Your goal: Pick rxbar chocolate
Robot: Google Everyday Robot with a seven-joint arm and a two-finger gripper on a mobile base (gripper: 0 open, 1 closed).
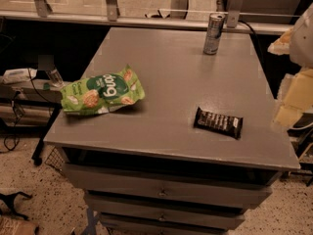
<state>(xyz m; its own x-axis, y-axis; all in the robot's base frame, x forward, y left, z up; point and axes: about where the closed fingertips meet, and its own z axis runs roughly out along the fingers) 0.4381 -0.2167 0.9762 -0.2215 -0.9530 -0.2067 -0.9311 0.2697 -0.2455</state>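
Observation:
The rxbar chocolate [218, 122] is a small flat bar in a black wrapper with pale lettering. It lies on the grey tabletop [171, 77] towards the front right, at a slight angle. My gripper [292, 101] shows as pale, blurred shapes at the right edge of the camera view, beyond the table's right side. It is to the right of the bar, a little above it, and apart from it. Nothing is in contact with the bar.
A green snack bag [102, 93] lies at the table's left edge. A slim silver can [213, 33] stands upright at the back right. The table has drawers [161, 192] below its front edge. A rail and cables run behind it, and shelving with clutter stands to the left.

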